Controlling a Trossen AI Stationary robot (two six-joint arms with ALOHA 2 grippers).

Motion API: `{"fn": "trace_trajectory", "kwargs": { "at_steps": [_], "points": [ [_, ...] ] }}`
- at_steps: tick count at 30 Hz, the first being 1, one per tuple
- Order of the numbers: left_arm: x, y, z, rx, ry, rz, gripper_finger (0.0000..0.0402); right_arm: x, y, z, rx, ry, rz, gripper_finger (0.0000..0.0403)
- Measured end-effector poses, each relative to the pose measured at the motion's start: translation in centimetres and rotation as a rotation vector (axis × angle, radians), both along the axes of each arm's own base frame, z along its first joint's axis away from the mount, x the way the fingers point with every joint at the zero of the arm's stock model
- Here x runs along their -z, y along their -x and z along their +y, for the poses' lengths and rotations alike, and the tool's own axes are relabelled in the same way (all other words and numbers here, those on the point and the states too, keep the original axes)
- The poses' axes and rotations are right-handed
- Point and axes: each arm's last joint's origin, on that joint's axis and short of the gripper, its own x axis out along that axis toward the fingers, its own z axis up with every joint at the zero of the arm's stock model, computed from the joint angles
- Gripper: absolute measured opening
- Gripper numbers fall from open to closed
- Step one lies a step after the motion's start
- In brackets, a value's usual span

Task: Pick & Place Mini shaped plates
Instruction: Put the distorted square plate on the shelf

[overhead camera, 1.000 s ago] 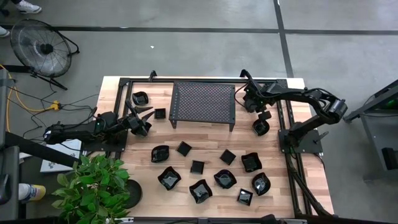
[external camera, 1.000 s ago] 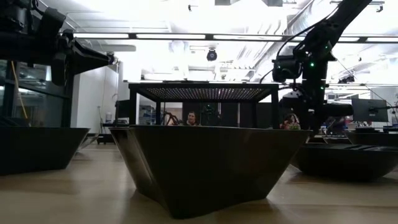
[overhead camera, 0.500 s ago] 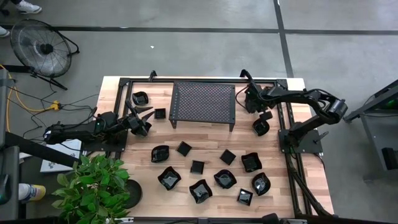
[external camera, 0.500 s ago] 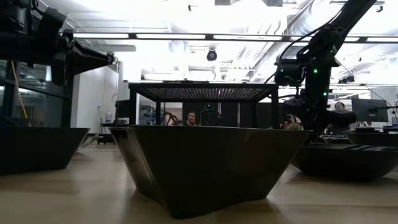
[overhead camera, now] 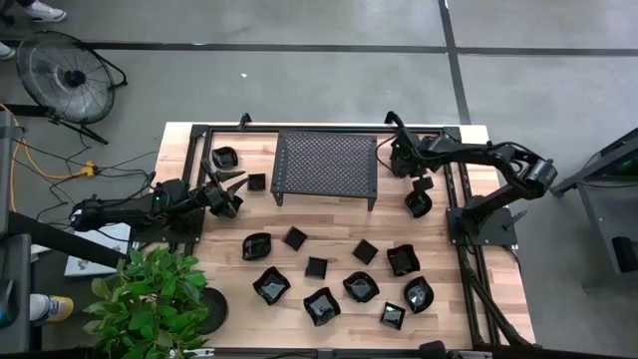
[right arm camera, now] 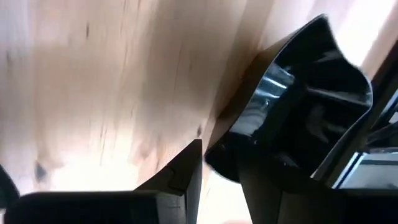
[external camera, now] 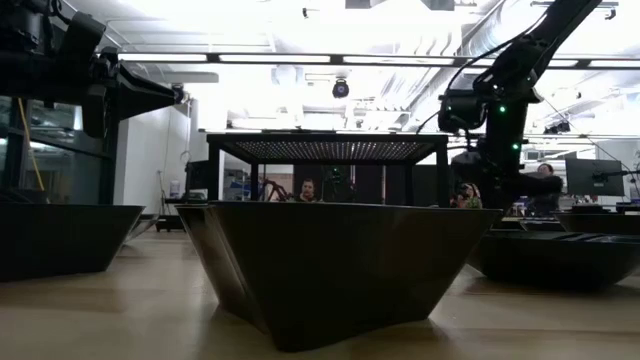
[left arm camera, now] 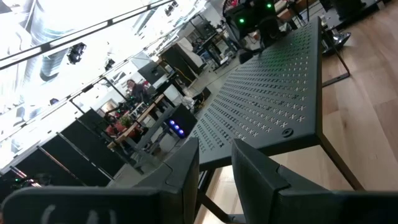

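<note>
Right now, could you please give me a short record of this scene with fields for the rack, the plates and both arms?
rack: black mesh rack stands at the far middle of the wooden table
plates on rack: none
plates on table: mini shaped plates clustered near the front, a few by the rack's sides
left end effector: left of the rack, fingers a narrow gap apart, nothing visibly between them
right end effector: right of the rack, above a plate, fingers a narrow gap apart
</note>
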Motion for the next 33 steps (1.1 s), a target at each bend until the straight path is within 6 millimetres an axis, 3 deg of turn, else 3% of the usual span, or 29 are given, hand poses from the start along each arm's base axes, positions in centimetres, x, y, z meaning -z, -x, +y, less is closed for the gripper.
{"fn": "trace_trajectory", "kwargs": {
  "at_steps": [9,24,33],
  "points": [
    [0.00,0.00,0.00,0.000,0.000,0.000,0.0092,-0.80,-0.74,-0.18,0.105,-0.087,-0.153,0.0094],
    [0.00,0.00,0.00,0.000,0.000,0.000,0.0092,-0.81,-0.69,-0.20,0.289,-0.086,-0.207,0.0091],
    [0.00,0.00,0.00,0.000,0.000,0.000,0.0092,-0.80,-0.58,-0.21,0.298,-0.067,-0.187,0.0006]
  ]
}}
